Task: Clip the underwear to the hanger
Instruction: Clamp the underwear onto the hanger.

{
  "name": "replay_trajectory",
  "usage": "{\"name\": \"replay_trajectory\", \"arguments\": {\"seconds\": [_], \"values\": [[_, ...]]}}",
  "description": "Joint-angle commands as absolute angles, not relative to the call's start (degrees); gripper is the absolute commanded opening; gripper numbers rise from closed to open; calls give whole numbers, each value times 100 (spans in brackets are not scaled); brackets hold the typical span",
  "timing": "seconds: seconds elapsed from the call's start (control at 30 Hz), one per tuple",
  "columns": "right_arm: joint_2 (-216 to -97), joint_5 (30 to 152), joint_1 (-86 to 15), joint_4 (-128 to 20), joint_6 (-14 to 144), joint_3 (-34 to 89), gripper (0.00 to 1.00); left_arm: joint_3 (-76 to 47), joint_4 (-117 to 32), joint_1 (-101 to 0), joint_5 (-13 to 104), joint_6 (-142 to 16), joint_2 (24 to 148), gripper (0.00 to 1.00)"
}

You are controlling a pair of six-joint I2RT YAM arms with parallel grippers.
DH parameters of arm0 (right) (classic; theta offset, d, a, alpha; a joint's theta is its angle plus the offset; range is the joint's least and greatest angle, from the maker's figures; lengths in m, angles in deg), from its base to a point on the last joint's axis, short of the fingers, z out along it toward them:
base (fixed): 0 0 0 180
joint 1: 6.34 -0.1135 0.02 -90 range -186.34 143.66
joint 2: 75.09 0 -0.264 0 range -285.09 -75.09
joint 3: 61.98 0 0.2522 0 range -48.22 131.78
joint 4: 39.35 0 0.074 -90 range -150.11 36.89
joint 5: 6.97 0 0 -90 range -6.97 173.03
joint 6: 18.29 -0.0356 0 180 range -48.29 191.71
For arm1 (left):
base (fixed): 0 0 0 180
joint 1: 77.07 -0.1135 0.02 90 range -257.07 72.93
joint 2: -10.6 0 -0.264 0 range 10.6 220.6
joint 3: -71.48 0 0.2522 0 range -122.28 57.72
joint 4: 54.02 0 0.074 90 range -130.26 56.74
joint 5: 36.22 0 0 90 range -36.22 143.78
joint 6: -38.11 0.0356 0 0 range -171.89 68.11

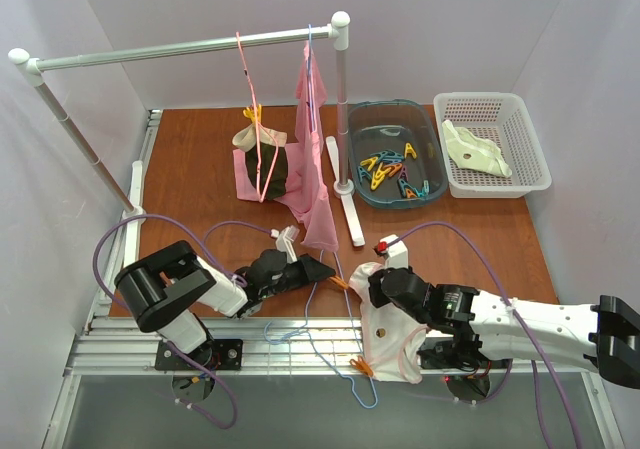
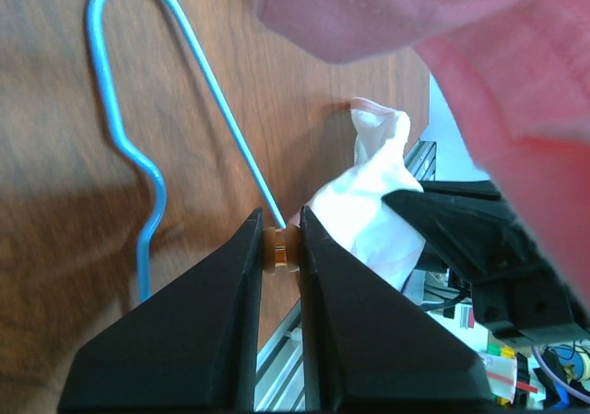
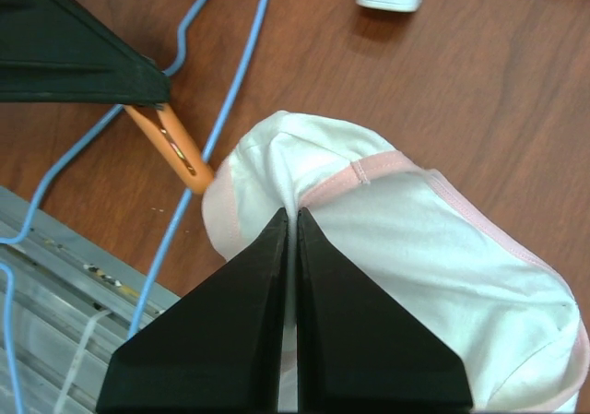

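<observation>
The pale pinkish-white underwear (image 1: 392, 334) lies bunched at the table's front edge. My right gripper (image 1: 377, 287) is shut on a fold near its pink-edged waistband (image 3: 387, 167). The light-blue wire hanger (image 1: 312, 337) lies flat beside it, with its hook (image 2: 138, 110) over the metal rails. My left gripper (image 1: 328, 269) is shut on an orange clip (image 2: 279, 248) that sits on the hanger wire, touching the underwear's edge (image 2: 364, 211). The right wrist view shows that clip (image 3: 175, 147) against the fabric (image 3: 406, 248). A second orange clip (image 1: 361, 368) sits at the hanger's lower end.
A rail (image 1: 190, 49) at the back holds a pink wire hanger (image 1: 255, 119) with dark olive underwear (image 1: 275, 169) and a pink garment (image 1: 315, 159). A blue bin of clips (image 1: 392, 154) and a white basket (image 1: 495, 144) with a cream garment stand back right.
</observation>
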State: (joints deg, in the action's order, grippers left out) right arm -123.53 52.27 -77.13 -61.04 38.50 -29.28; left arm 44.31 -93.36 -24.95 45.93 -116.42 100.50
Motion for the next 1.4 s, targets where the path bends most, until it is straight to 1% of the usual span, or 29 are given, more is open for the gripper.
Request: {"name": "replay_trajectory", "arguments": {"seconds": [0.0,0.23,0.53,0.8,0.97,1.0,1.1,1.37], "values": [[-12430,5482,-7736,-5488,3858,-2985,1,4295,-9546,-2442,4587,-11631,10103,11],[-12747,5614,-7736,-5364,3858,-2968,1,4304,-9695,-2407,4614,-11640,10156,14],[-12721,5605,-7736,-5206,3858,-2977,1,4391,-9827,-2363,4622,-11675,10174,17],[-12694,5508,-7736,-5215,3752,-2985,1,4471,-10178,-2109,4772,-11815,10349,19],[-12712,5368,-7736,-5302,3586,-2977,1,4532,-10249,-2056,4877,-11860,10420,19],[-12738,5342,-7736,-5607,3551,-2942,1,4567,-10249,-2056,4895,-11877,10420,19],[-12791,5368,-7736,-5846,3419,-2889,1,4594,-10319,-2038,4965,-11877,10437,19],[-12563,5377,-7736,-5891,3269,-3047,1,4550,-10250,-1871,5308,-11833,10411,18]]}}
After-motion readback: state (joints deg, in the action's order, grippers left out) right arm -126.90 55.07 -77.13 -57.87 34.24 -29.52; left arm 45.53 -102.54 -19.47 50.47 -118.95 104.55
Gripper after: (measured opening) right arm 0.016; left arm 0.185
